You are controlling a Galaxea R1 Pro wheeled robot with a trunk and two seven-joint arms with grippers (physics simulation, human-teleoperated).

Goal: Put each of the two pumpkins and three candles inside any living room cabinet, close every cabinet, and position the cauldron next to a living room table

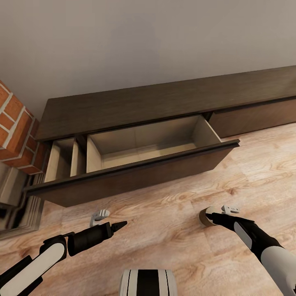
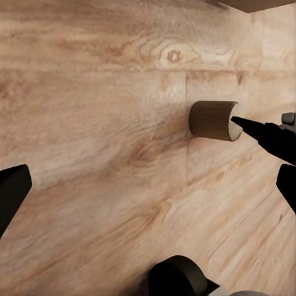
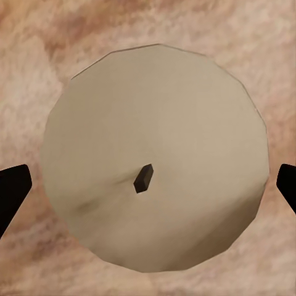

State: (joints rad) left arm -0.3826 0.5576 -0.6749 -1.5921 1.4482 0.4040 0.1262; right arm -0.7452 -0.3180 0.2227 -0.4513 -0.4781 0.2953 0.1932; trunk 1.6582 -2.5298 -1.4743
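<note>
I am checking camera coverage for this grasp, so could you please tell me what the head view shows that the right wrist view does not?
Head view alone: the long dark cabinet with its big drawer pulled open and pale inside, a brick fireplace beside it, the wall, and the left gripper hovering over the floor.

Right wrist view alone: the candle's flat round top and dark wick, seen straight down between the open fingers.

Both: the candle standing on the wooden floor under the right gripper.
</note>
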